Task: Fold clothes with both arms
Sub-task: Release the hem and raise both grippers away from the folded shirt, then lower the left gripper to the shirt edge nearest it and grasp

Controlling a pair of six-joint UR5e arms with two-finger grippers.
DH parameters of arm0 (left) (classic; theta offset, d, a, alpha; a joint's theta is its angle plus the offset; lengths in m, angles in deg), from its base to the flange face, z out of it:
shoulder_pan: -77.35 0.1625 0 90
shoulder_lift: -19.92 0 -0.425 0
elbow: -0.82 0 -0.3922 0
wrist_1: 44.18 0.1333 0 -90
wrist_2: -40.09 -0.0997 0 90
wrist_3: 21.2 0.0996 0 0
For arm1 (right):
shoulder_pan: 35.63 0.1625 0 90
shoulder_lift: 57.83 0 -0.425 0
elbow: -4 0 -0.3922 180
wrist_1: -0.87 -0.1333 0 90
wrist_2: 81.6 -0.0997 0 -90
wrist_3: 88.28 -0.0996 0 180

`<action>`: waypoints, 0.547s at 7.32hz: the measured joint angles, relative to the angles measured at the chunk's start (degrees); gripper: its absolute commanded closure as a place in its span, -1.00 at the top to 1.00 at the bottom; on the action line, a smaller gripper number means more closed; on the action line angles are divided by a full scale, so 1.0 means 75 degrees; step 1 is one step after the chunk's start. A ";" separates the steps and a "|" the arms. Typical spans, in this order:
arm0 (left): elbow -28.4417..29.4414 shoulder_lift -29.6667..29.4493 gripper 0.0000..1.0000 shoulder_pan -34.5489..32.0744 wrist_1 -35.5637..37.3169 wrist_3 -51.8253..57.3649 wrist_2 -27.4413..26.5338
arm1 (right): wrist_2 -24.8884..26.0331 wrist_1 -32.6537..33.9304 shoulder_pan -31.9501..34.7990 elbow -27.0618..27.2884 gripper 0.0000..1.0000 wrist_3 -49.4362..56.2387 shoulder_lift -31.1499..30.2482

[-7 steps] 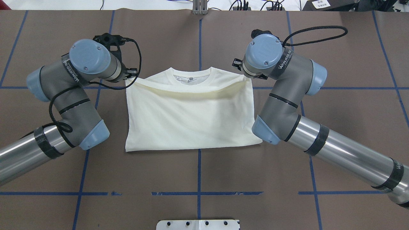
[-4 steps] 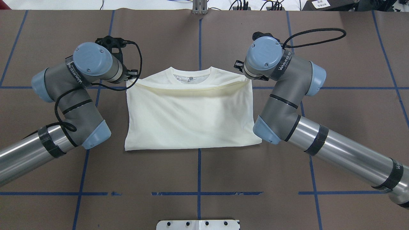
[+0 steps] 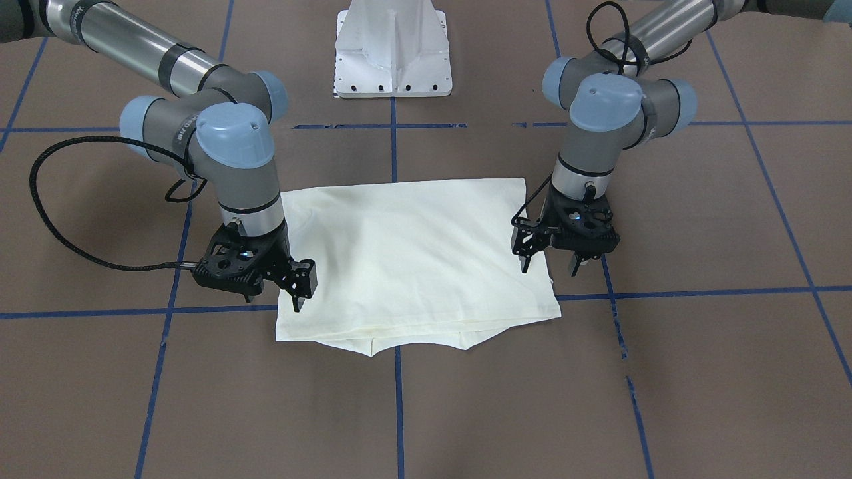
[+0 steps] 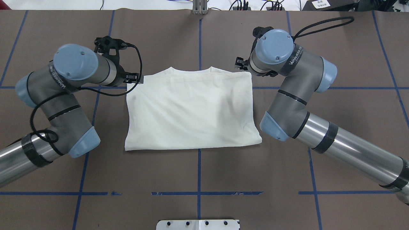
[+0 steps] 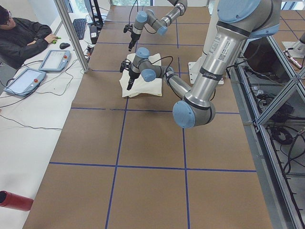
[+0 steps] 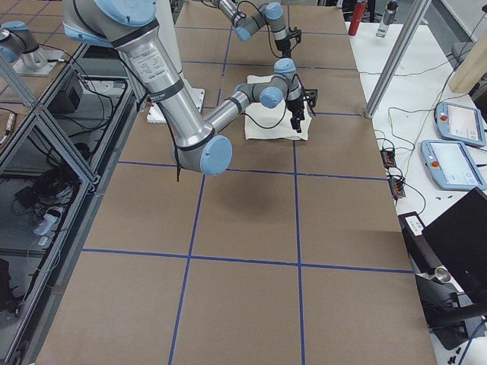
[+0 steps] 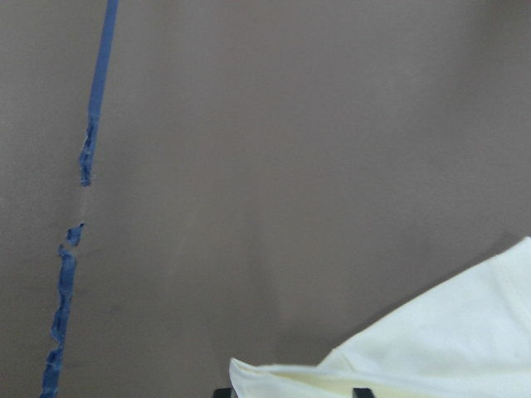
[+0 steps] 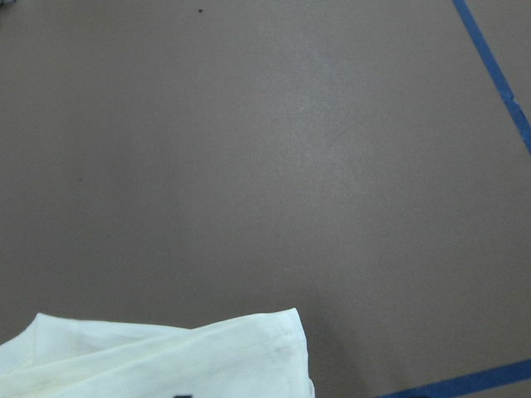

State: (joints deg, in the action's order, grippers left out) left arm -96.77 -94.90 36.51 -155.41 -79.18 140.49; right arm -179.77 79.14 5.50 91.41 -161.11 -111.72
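Overhead exterior: your folded cream-white long-sleeved T-shirt (image 4: 191,111) lies long axis crosswise, neckline pointing away from the robot. Black left gripper (image 3: 550,269) and right gripper (image 3: 273,303) hang released.

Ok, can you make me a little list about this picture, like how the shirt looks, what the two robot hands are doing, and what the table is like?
T-shirt: cream, folded into a flat rectangle, plain side up; a lower layer peeks out at the edge farthest from the robot
left gripper: open, at one far corner of the shirt, holding nothing
right gripper: open, at the other far corner, holding nothing
table: brown, marked with blue tape lines
fold: looks done for this step; cloth lies released
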 measured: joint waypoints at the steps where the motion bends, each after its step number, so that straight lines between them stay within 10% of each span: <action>1: -0.0780 0.0545 1.00 0.0189 -0.0021 -0.0254 0.0111 | -0.0187 -0.0010 0.0053 0.0190 1.00 0.0245 -0.0118; 4: -0.1884 0.1646 0.63 0.1333 -0.0295 -0.1765 -0.0381 | -0.0293 -0.0017 0.0071 0.0362 1.00 0.0327 -0.0206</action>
State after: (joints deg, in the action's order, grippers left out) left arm -110.91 -82.56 46.51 -157.62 -92.42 137.63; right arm -181.96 79.01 6.04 94.13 -158.66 -113.27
